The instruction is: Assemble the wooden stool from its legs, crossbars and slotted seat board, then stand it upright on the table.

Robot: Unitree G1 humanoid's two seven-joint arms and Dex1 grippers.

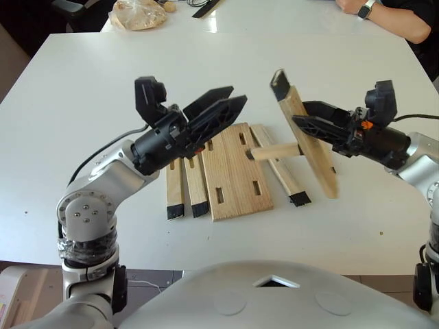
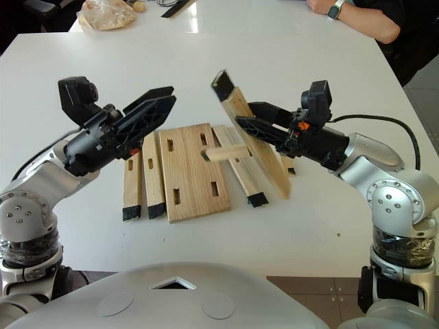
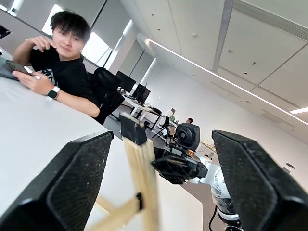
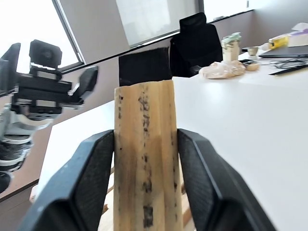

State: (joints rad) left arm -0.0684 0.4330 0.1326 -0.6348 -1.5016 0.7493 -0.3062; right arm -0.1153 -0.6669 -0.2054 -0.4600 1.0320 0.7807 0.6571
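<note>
Left end effector (image 1: 235, 97) raised, fingers spread wide; right end effector (image 1: 300, 113) aloft, clamped on tilted leg (image 1: 319, 163).

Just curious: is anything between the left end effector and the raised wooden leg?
Nothing visible: only open air separates the left end effector from the leg held by the right end effector.

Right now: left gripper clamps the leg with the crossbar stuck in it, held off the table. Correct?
No: the right gripper clamps that leg with its crossbar, off the table, per the right wrist view; the left gripper is open and empty.
</note>
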